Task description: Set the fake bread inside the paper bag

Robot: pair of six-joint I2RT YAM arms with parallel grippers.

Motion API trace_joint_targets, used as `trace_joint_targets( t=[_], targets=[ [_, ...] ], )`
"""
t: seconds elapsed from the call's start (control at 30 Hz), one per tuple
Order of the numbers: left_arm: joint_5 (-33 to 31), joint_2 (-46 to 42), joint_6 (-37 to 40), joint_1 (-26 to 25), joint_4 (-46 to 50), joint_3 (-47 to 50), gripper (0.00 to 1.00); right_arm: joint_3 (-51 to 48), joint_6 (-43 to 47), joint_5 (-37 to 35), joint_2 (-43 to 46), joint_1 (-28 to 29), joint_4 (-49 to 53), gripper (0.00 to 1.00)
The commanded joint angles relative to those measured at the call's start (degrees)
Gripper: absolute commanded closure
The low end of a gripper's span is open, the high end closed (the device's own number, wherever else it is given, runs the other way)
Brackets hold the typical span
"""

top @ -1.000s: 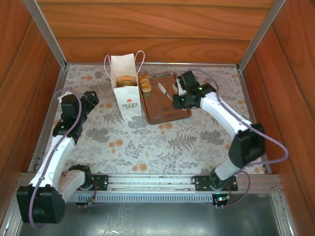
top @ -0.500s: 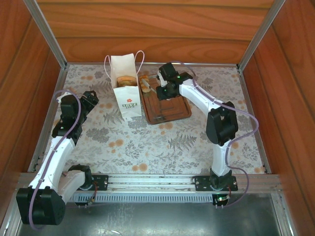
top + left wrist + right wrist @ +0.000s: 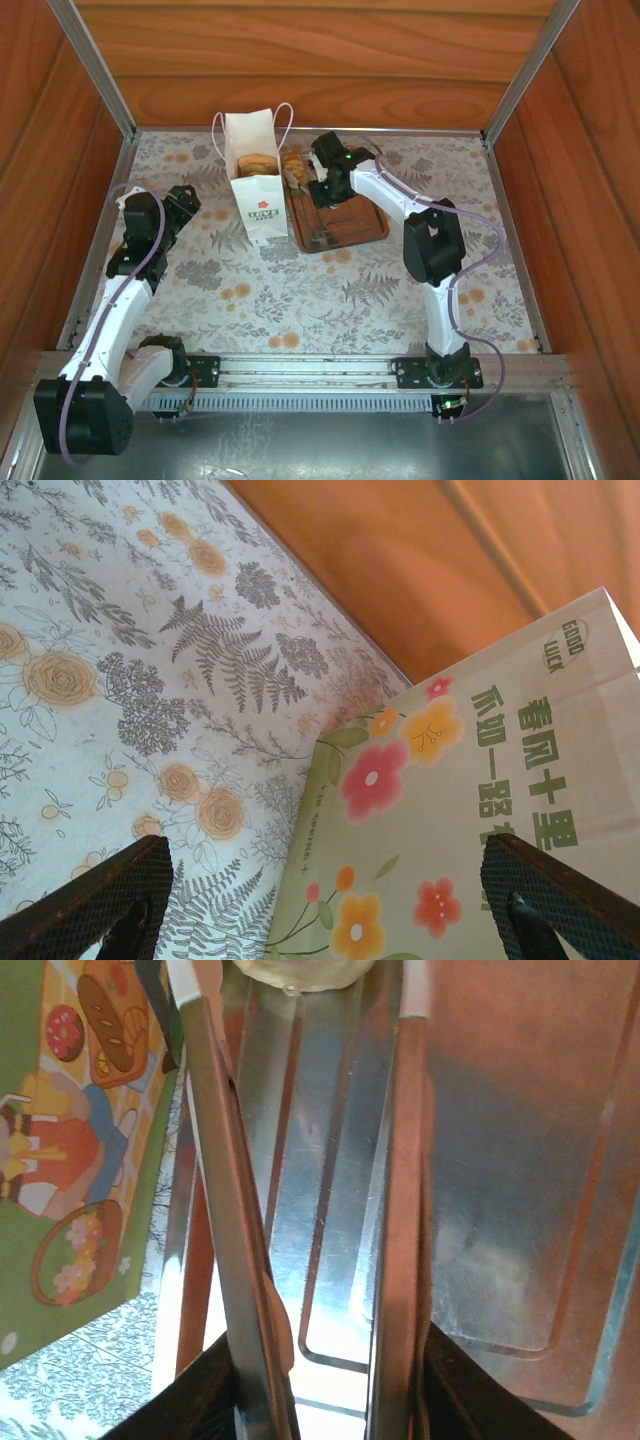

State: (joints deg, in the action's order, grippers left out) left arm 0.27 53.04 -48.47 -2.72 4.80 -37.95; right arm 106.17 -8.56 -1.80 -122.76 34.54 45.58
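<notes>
I find the bag point(image 3: 257, 195) standing upright on the flowered cloth point(image 3: 330, 290), at the far side of the table and just left of the tray point(image 3: 340, 220). Bread point(image 3: 256, 162) lies inside the bag's open mouth. More bread point(image 3: 293, 167) sits at the tray's far left corner, close beside the bag.

The right gripper point(image 3: 320, 186) is over the left part of the tray, near that corner. In the right wrist view the right gripper point(image 3: 300, 1000) has its jaws apart, and it holds metal tongs whose arms reach over the shiny tray point(image 3: 500, 1160). A pale rounded piece of bread point(image 3: 300, 968) sits at the top edge between the tips of the tongs. I cannot tell whether they touch it. The bag's printed side point(image 3: 80, 1120) stands just left of the tongs.

The left gripper point(image 3: 182, 203) hangs over the cloth, left of the bag and apart from it. In the left wrist view the left gripper point(image 3: 322, 880) has its jaws wide apart and holds nothing, and the bag point(image 3: 480, 800) is ahead of it.
</notes>
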Motion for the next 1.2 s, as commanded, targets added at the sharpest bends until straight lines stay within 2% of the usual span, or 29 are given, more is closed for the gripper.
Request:
trace_joint_targets(
  t=[0.0,0.17,0.4,0.73,0.93,1.17],
  targets=[
    [0.4,0.0,0.8,0.3,0.6,-1.7,0.15,1.7,0.5,0.7,-0.1,0.5,1.8,0.65],
    [0.5,-0.2,1.0,0.3,1.0,-2.1,0.15,-0.5,0.1,-0.3,3.3,0.5,3.0,0.76],
    [3.2,0.5,2.1,0.3,1.0,-5.7,0.15,-9.1,-2.2,-5.5,14.8,0.5,3.0,0.77],
    [13.6,7.7,2.0,-0.4,-2.0,-17.1,0.16,-18.4,-5.7,-12.6,39.6,0.5,4.8,0.78],
    [14.8,15.5,3.6,-3.9,-2.2,-23.7,0.19,-14.5,-6.5,-11.3,47.2,1.8,4.8,0.78],
    [14.9,20.3,3.5,-5.7,-2.5,-26.7,0.35,-4.8,-4.5,-11.3,45.5,8.6,2.8,0.79]
  ],
)
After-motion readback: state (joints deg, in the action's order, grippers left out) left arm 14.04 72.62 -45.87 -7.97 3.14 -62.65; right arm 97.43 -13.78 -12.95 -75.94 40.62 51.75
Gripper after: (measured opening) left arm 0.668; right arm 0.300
